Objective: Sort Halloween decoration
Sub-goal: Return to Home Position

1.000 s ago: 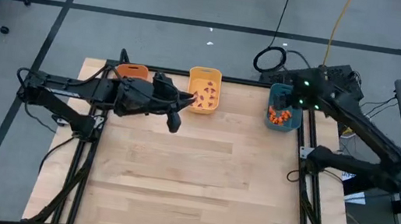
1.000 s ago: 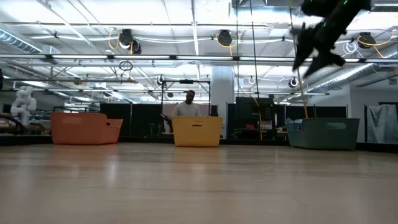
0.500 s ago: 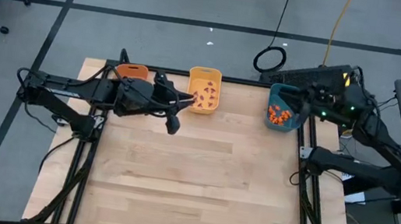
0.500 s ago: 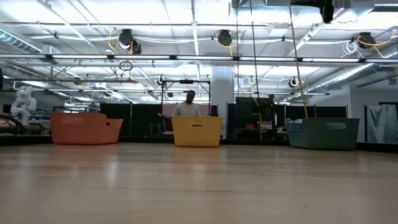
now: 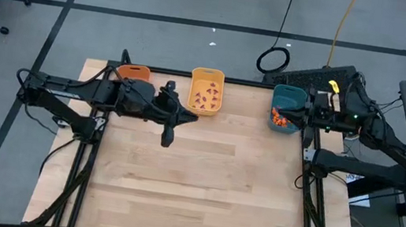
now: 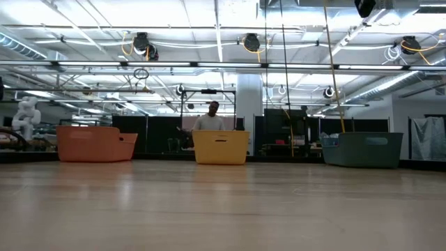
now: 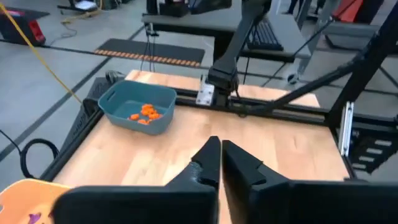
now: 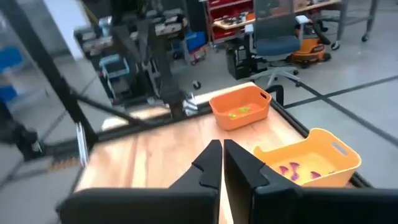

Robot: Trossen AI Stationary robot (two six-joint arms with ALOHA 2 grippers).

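We saw the left arm point(image 5: 71, 89) reaching high from the table's point(image 5: 192, 191) left edge along its back part, wrist turned so the left gripper point(image 7: 219, 142) hung over bare wood. Its two dark fingers were pressed together, gripping nothing. Just beside that gripper stood the yellow bin point(image 5: 208, 75), holding purple trinkets point(image 5: 206, 96). Well beyond its fingertips, at the opposite edge, sat the teal bin point(image 7: 124, 99) with a small heap of orange trinkets point(image 7: 144, 112) inside.

The right arm point(image 5: 389, 148) was folded back at the table's right edge, elbow out past the frame, with the right gripper point(image 8: 221, 147) held close by the teal bin. Its fingers were likewise closed and empty. Ahead of that gripper came the yellow bin, and farther off, near the opposite corner, the orange bin point(image 8: 230, 121) with green trinkets point(image 8: 239, 113) in it.

From table height, all three bins lined the far edge, and a person point(image 6: 211, 118) stood in the room behind the yellow one.
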